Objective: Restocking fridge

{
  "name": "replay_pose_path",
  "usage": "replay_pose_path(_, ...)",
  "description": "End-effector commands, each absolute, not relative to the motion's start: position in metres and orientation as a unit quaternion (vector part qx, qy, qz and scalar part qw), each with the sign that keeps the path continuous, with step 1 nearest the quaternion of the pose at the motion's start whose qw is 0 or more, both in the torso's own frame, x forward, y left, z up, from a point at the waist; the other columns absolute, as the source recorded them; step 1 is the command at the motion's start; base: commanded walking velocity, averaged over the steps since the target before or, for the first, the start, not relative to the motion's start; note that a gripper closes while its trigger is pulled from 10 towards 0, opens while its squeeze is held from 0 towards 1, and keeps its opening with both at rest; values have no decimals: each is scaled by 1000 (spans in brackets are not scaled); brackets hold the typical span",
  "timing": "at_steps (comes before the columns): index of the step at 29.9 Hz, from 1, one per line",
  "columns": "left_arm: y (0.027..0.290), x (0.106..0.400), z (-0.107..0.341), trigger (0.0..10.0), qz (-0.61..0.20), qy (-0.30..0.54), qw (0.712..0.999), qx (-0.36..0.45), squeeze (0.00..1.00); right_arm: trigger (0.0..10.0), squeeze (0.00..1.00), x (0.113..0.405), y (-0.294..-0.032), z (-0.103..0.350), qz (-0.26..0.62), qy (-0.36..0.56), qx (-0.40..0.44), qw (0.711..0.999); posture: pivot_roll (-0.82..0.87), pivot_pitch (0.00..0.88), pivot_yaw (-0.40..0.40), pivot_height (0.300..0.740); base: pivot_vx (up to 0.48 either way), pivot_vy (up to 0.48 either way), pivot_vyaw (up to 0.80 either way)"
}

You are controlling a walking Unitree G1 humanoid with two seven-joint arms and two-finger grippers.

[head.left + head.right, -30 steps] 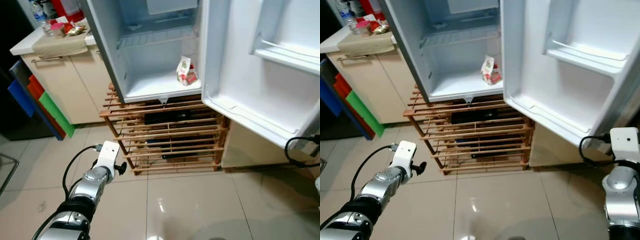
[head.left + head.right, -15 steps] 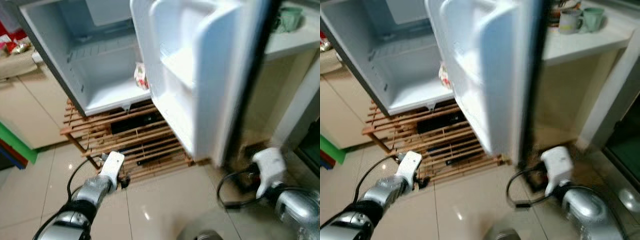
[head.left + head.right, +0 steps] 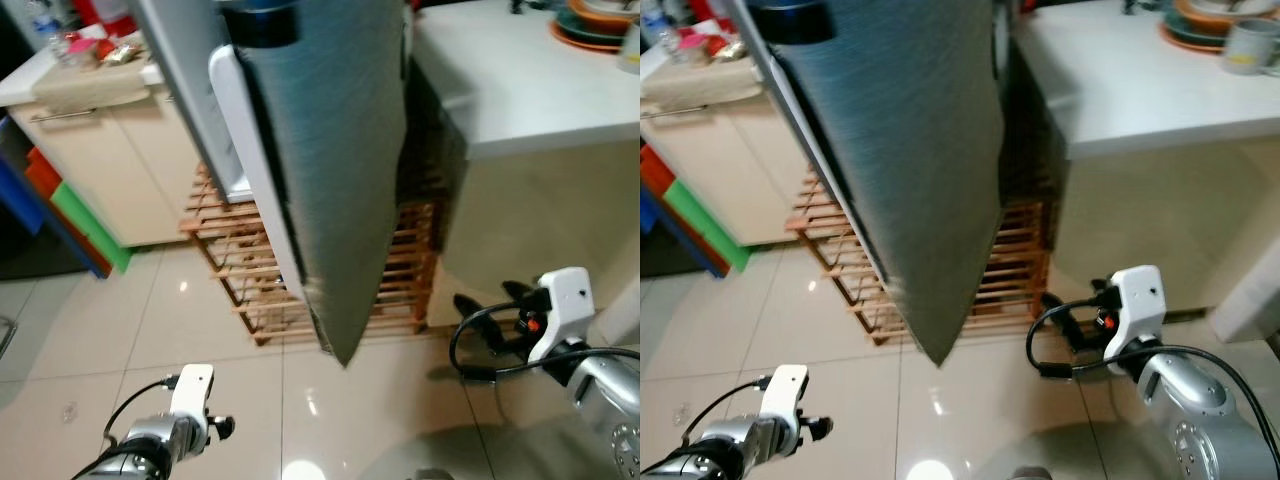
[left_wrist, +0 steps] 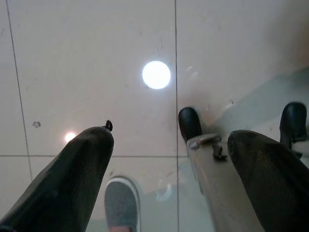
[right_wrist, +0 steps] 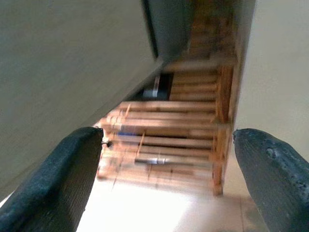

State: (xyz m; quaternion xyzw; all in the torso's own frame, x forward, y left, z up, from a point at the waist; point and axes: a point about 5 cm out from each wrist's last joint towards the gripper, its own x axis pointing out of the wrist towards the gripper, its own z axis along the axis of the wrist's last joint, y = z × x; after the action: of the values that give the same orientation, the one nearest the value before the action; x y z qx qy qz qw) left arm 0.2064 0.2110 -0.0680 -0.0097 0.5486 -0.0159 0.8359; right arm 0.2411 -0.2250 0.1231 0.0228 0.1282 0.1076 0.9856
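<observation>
Fridge door [image 3: 320, 170], dark grey outer face toward camera, hangs almost edge-on, nearly covering the fridge body; a strip of white inner lining [image 3: 235, 120] shows at its left edge. Wooden slatted rack [image 3: 400, 270] sits directly under the fridge, visible on both sides of the door's lower corner. Beige cabinet [image 3: 100, 160] stands left of the fridge with clutter on its counter; blue, red and green boards [image 3: 70, 215] lean against its side. White countertop [image 3: 520, 80] is right of the fridge, with stacked dishes [image 3: 590, 20] at its far corner.

Left gripper [image 4: 169, 137] hangs low over the tiled floor [image 4: 87, 58], well apart from the door, fingers spread, holding nothing. Right gripper [image 5: 166, 140] is right of the door's lower corner, pointing at the rack, fingers spread wide and empty, not touching the door. Right arm's white wrist housing [image 3: 560, 305] with black cable sits near the counter base.
</observation>
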Motion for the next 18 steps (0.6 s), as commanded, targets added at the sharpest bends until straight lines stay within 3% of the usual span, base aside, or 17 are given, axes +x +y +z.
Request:
replay_pose_path(1,211,205,-69,10000,-12,548,836,-17,0,10000,12,244,-216,122,119,127,19,985,-167,0,154,740,0,0,0)
replay_pose_path(6,203,208,-69,10000,-30,542,839,-32,0,10000,8,249,-214,118,121,124,13,985,-157,0,151,740,0,0,0)
replay_pose_path(10,179,227,-60,10000,-89,510,853,-69,0,10000,4,257,-218,113,90,127,12,988,-151,0,145,740,0,0,0)
replay_pose_path(13,163,238,-53,10000,-138,491,858,-61,0,10000,0,259,-218,111,81,128,12,988,-149,0,141,740,0,0,0)
replay_pose_path(14,156,244,-48,10000,-190,469,862,-35,0,10000,4,261,-215,109,76,129,7,989,-149,0,141,740,0,0,0)
replay_pose_path(18,144,269,-28,10000,-235,409,882,12,0,10000,12,264,-210,109,79,121,1,990,-162,0,144,740,0,0,0)
